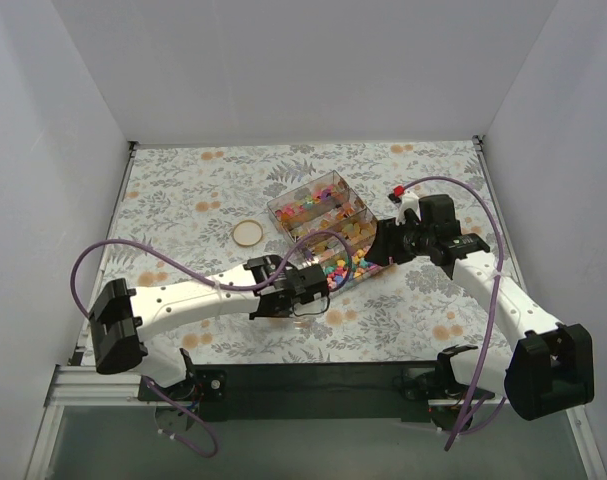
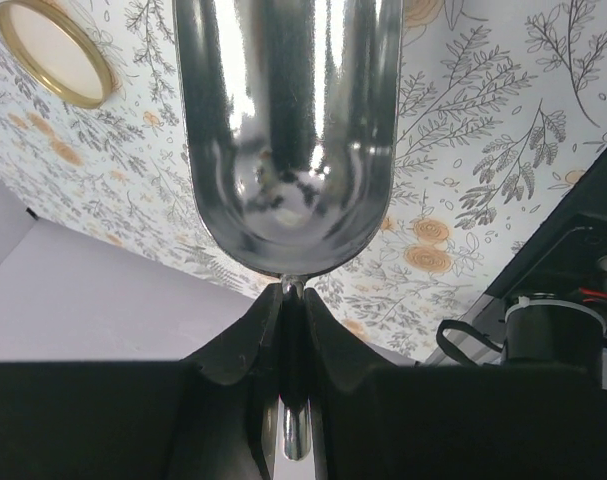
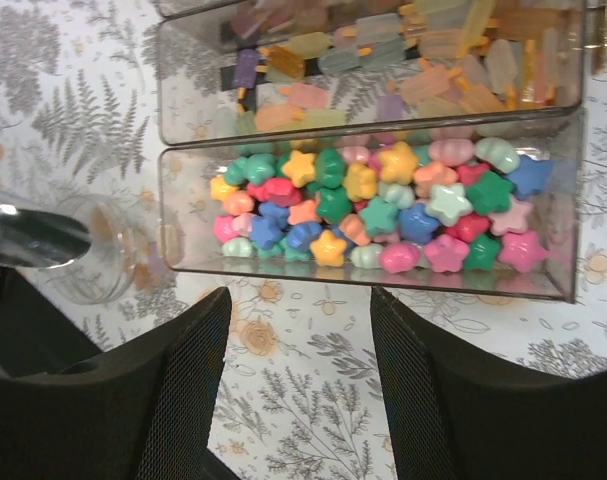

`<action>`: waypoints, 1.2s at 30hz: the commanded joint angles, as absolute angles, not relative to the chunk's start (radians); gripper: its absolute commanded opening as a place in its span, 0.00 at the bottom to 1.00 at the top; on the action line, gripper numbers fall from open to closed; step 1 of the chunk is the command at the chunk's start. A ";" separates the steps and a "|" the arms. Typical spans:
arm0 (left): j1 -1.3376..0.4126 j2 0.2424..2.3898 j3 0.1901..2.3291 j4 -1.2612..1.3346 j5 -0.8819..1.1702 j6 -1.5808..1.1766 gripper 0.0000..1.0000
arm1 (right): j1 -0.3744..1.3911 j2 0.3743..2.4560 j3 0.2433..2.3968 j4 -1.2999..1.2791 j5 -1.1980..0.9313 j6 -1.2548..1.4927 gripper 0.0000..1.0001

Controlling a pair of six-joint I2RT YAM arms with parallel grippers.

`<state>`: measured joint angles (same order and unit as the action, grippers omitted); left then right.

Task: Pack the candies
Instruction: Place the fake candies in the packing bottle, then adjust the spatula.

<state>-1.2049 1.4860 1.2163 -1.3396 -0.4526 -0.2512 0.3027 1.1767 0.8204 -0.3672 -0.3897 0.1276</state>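
Top view: we note a clear divided box [image 1: 279, 212] on the desk [image 1: 183, 200], the candies [image 1: 343, 268] in its compartments, with the left tool [image 1: 308, 290] and right tool [image 1: 388, 250] at its near end. 
Left wrist: the left tool is clenched on a metal scoop [image 2: 288, 150], its bowl showing only reflections, and a gold-rimmed lid [image 2: 53, 50] is cut off at the corner. 
Right wrist: the right tool is released before the star-candy compartment, and a blurred jar [image 3: 98, 262] sits left, contents unclear.

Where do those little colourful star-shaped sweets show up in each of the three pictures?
Top view: the colourful star-shaped candies sit just below and right of the picture's centre.
Left wrist view: not in it.
Right wrist view: the candies fill the middle, inside a clear plastic compartment.
Shared landmark: the grey fern-print table cover shows in all three views.
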 commanded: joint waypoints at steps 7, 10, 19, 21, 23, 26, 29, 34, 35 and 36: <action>-1.025 1.348 1.324 -1.194 -0.203 -0.242 0.00 | 0.305 1.172 0.908 -0.281 -0.708 0.201 0.66; -0.985 1.354 1.304 -1.100 -0.082 -0.258 0.00 | 0.305 1.189 0.911 -0.244 -0.773 0.259 0.68; -0.910 1.393 1.270 -0.913 0.100 -0.265 0.00 | 0.311 1.264 0.865 -0.172 -0.840 0.360 0.68; -0.902 1.400 1.273 -0.891 0.130 -0.259 0.00 | 0.316 1.275 0.858 -0.163 -0.839 0.368 0.68; -0.894 1.408 1.278 -0.881 0.144 -0.258 0.00 | 0.319 1.287 0.854 -0.163 -0.836 0.370 0.67; -0.876 1.404 1.261 -0.827 0.185 -0.255 0.00 | 0.322 1.319 0.850 -0.147 -0.865 0.382 0.66; -0.864 1.396 1.241 -0.783 0.215 -0.264 0.00 | 0.322 1.351 0.839 -0.141 -0.867 0.390 0.61; -0.815 1.356 1.204 -0.721 0.251 -0.276 0.00 | 0.322 1.371 0.815 -0.140 -0.848 0.385 0.45; -0.808 1.348 1.198 -0.710 0.262 -0.284 0.00 | 0.321 1.374 0.808 -0.138 -0.850 0.385 0.43; -0.802 1.342 1.192 -0.692 0.277 -0.287 0.00 | 0.322 1.379 0.805 -0.138 -0.853 0.385 0.41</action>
<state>-0.8341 1.4113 1.2060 -0.7837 0.2188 -0.2695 0.3176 1.3682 0.8196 -0.1600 -0.8345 0.3866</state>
